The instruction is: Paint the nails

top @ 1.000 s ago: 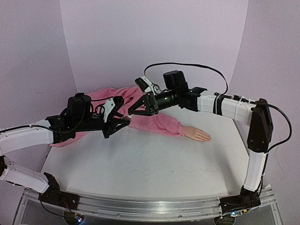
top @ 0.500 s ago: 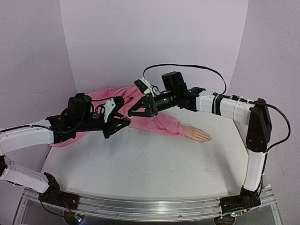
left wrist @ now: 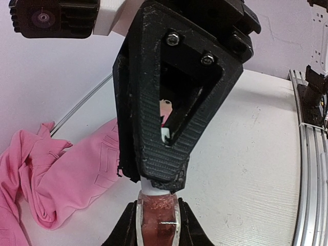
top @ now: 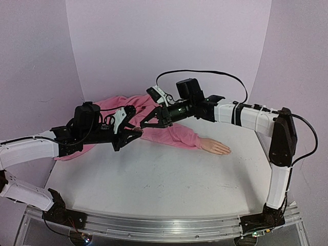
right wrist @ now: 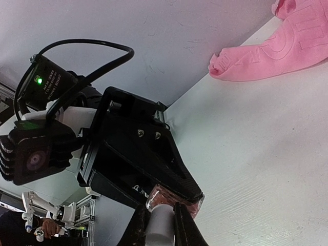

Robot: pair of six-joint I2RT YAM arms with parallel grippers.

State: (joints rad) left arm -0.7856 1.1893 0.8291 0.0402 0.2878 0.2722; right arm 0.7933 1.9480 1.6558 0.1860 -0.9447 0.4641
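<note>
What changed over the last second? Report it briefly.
The right gripper edged slightly left, toward the left gripper. Nothing was taken hold of or let go: the left gripper stays shut on the bottle, the right on the cap. The mannequin hand and the pink sleeve lie as before.

I count two arms, left arm [top: 31,150] and right arm [top: 251,117], two grippers, left gripper [top: 136,131] and right gripper [top: 145,123], one mannequin hand [top: 215,147], one pink sleeve [top: 171,134], one bottle [left wrist: 158,218] with one cap [right wrist: 160,223], one table [top: 154,179]; nails too small to count.
</note>
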